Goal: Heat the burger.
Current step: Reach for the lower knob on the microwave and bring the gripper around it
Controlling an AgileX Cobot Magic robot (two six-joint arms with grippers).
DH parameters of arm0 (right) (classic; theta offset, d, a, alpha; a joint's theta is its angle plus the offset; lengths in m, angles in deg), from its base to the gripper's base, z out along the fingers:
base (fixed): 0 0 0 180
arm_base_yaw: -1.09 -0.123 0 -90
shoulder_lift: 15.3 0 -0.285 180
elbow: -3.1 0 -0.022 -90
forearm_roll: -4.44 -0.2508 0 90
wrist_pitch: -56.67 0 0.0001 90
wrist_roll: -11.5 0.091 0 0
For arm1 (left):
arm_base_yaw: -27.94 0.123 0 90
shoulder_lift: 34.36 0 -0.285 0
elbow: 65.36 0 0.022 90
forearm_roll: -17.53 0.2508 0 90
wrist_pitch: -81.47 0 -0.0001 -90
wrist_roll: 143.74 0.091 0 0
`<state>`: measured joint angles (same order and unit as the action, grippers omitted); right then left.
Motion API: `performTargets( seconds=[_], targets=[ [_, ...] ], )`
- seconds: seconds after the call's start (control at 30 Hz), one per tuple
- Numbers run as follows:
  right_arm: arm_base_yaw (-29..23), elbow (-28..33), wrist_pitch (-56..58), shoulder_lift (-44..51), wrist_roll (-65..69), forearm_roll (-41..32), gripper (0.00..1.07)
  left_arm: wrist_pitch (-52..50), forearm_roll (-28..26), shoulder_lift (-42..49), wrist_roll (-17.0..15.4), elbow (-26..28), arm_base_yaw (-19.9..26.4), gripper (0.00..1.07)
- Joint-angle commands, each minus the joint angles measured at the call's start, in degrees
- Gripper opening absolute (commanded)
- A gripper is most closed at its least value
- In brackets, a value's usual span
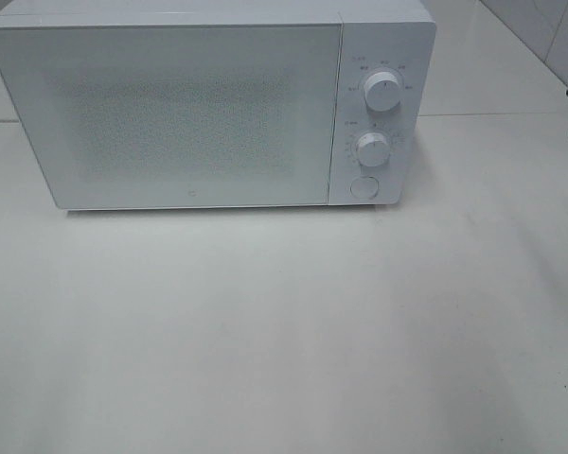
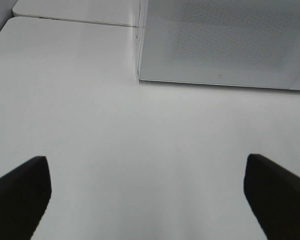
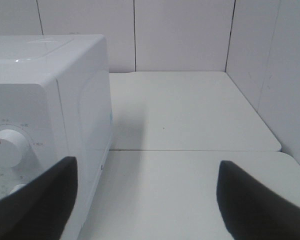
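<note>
While the left gripper (image 2: 145, 167) hangs high over the white table (image 2: 115, 115), its dark fingers (image 2: 20, 200) stand spread wide with nothing between them. The right gripper (image 3: 146, 170) is less wide apart but just as empty, near the knob-side corner of the microwave (image 1: 170, 113). Farther back that white microwave sits on the table with its speckled door (image 1: 180, 104) shut. On the panel to the door's right are two round knobs (image 1: 385, 92), one above the other, and a round button (image 1: 363, 186) beneath them. Behind it all rises a white tiled wall (image 3: 185, 35). No view shows the burger, and the door is too frosted to tell whether it lies inside.
</note>
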<state>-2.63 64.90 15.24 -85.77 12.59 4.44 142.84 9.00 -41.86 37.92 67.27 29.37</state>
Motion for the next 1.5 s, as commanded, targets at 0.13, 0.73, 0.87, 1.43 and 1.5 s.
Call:
performTargets(
  seconds=[0.13,0.73,0.87,1.43,1.5],
  targets=[
    [-8.37,2.12,-14.09,-10.08,-11.52,-13.12,0.73,0.0,-0.23,1.09,-0.34,-0.29,0.23,0.98],
    [-38.79,0.86,-33.12,-29.05,-17.88,-42.97,0.73,0.0,-0.23,1.09,-0.34,-0.29,0.23,0.98],
    [-42.57,-1.43,-33.12,-31.46,-19.19,-47.38,0.73,0.0,-0.23,1.09,-0.34,-0.29,0.23,0.98],
    [-43.72,-14.15,-34.09,-40.74,-20.97,-50.82,0.73,0.0,-0.23,1.09,-0.34,-0.29,0.23,0.98],
    [-43.72,-14.84,-34.09,-41.54,-20.97,-50.71,0.73,0.0,-0.23,1.09,-0.34,-0.29,0.23,0.98]
  ],
)
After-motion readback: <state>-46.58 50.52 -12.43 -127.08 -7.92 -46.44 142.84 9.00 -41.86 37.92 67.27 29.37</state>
